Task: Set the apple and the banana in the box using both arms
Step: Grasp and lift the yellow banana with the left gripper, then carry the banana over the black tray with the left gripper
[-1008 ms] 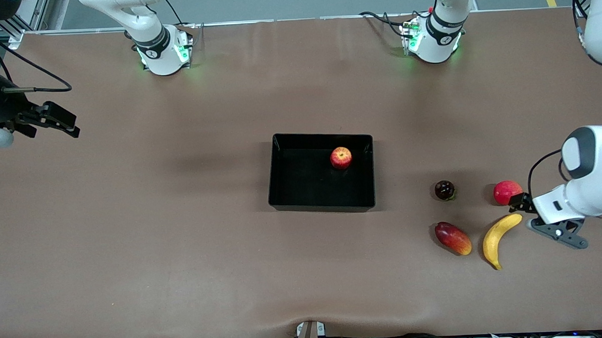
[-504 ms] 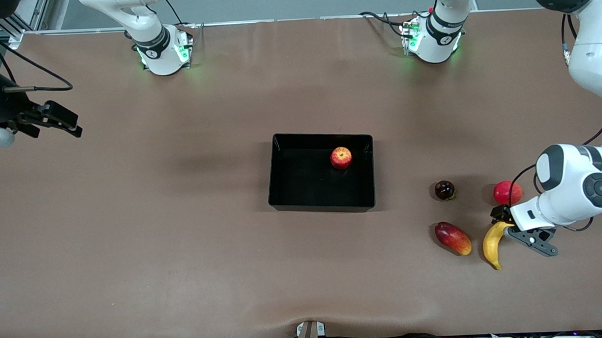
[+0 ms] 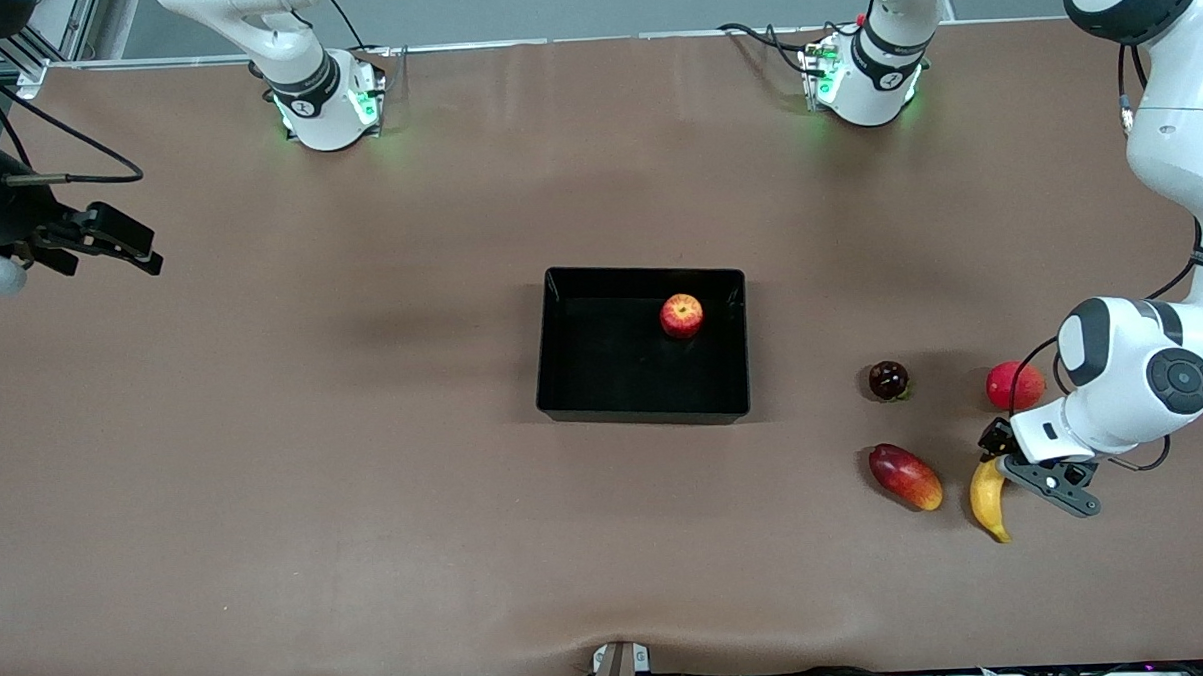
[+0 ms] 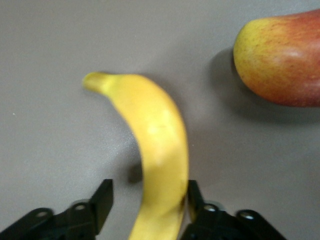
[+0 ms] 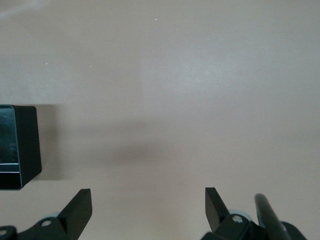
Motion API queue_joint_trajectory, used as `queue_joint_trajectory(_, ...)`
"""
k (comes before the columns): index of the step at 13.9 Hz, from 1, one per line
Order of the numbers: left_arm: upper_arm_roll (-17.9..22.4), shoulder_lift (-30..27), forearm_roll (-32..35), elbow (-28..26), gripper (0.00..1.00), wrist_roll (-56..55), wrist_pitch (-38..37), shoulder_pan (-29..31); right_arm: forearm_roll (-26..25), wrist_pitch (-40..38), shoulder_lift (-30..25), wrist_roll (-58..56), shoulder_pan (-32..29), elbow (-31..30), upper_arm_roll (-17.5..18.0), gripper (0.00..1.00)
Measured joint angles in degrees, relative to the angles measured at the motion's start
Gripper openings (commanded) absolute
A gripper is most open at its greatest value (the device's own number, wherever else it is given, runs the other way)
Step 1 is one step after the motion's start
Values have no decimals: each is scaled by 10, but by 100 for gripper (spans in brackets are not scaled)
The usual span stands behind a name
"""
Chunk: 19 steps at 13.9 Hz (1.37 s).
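Observation:
The apple (image 3: 681, 315) lies in the black box (image 3: 564, 404) at mid-table, near the wall toward the left arm's end. The banana (image 3: 988, 503) lies on the table toward the left arm's end, nearer to the front camera than the box. My left gripper (image 3: 997, 453) is low over the banana's upper end. In the left wrist view the banana (image 4: 156, 145) runs between the open fingers (image 4: 103, 196) of this gripper (image 4: 149, 190): one finger is against it, the other stands off. My right gripper (image 3: 141, 250) waits open and empty, high at the right arm's end (image 5: 147, 194).
An oblong red-and-yellow fruit (image 3: 905, 476) lies beside the banana and also shows in the left wrist view (image 4: 282, 60). A dark round fruit (image 3: 888, 379) and a pinkish-red round fruit (image 3: 1011, 385) lie farther from the front camera. A box corner (image 5: 17, 147) shows in the right wrist view.
My left gripper has moved from beside the pinkish-red fruit toward the front camera and now straddles the banana's upper end. The right arm has not moved.

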Motion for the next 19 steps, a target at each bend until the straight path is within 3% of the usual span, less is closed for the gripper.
queue_joint_trajectory(1, 0, 0, 1, 1, 0, 7, 1, 0, 0, -1, 0, 0, 0, 0, 0, 100)
queue_joint_trajectory(6, -1, -7, 2, 39, 0, 158, 0, 4, 0, -5, 0, 0, -1, 0, -1, 100)
queue_joint_trajectory(9, -29, -42, -6, 56, 0, 163, -72, 4, 0, -6, 0, 0, -2, 0, -2, 100)
queue_joint_trajectory(15, -95, -141, -29, 55, 0, -40, -240, -14, 0, -6, 0, 0, -2, 0, -2, 100)
queue_joint_trajectory(19, -195, -160, -31, 36, 0, -236, -320, -19, 1, -7, 0, 0, -2, 0, -2, 100)
